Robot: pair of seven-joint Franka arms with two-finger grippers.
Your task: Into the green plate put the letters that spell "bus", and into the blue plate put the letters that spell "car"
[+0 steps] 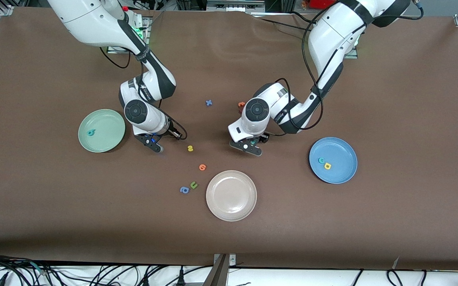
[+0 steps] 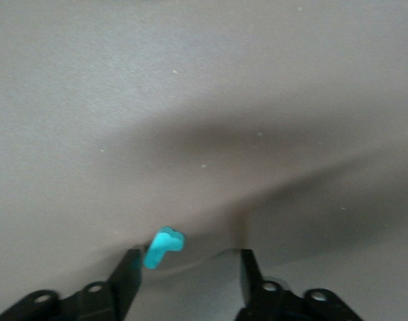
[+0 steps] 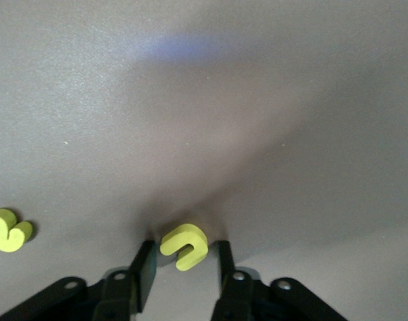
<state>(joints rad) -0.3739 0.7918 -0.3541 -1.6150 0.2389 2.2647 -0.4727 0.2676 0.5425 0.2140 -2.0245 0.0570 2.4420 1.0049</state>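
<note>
Right claw (image 3: 184, 264) straddles yellow "u" (image 3: 184, 246) on worktop (image 1: 392, 87) beside green plate (image 1: 111, 137), fingers w/ small gaps. Left claw (image 2: 187, 277) mostly open; teal "r" (image 2: 162, 246) touches one finger. Letters tiny, light, stiff: pinch flat sides.

mint-green plate (image 1: 101, 130), blue plate (image 1: 333, 160), beige-white plate (image 1: 231, 195), yellow "u" (image 3: 184, 246), teal "r" (image 2: 163, 246), brown table (image 1: 392, 99)
</note>
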